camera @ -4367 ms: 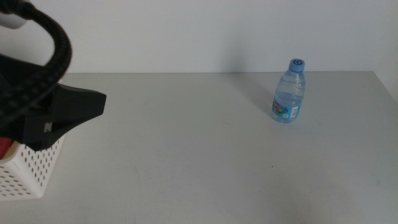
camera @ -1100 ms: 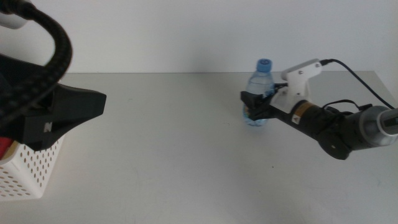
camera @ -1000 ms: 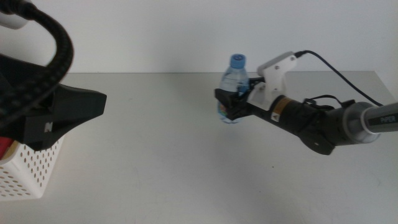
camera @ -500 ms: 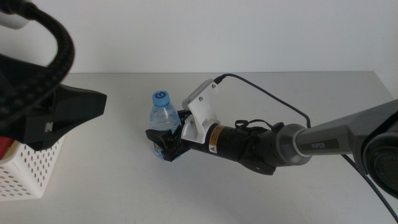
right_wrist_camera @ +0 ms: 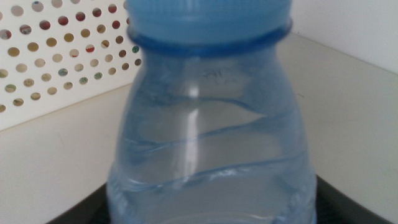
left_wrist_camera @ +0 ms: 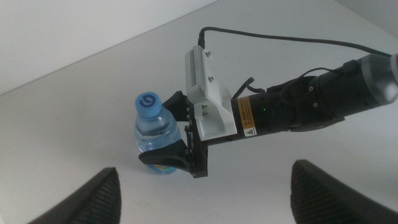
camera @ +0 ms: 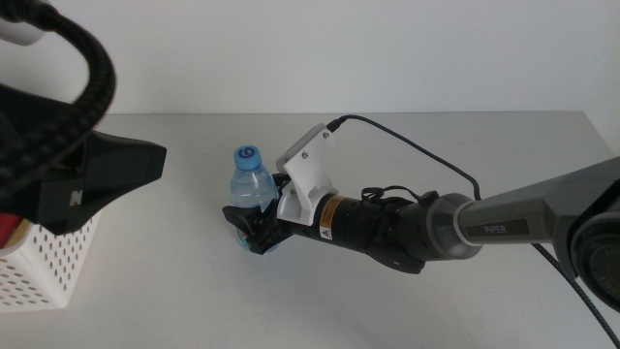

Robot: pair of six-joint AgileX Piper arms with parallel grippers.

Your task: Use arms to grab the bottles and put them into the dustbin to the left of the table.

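Note:
My right gripper (camera: 250, 231) is shut on the lower half of the small clear water bottle with a blue cap (camera: 249, 180), which it holds upright left of the table's middle. The bottle fills the right wrist view (right_wrist_camera: 208, 143), with the white perforated dustbin (right_wrist_camera: 56, 56) close behind it. The dustbin (camera: 48, 271) stands at the left edge, with something red (camera: 8, 231) inside. My left gripper (left_wrist_camera: 204, 168) is open and empty, looking down on the bottle (left_wrist_camera: 154, 134). The left arm's dark body (camera: 87, 179) hangs over the dustbin. The tea bottle is out of view.
The light-grey table (camera: 436, 301) spreads to the right and front. The right arm (camera: 407, 231) stretches across it from the right, with its black cable (camera: 417, 150) looping above. A white wall stands behind the table.
The right gripper took hold of the bottle at the back right and carried it left across the table. In the last half second it moved only slightly further left. The left arm stayed still.

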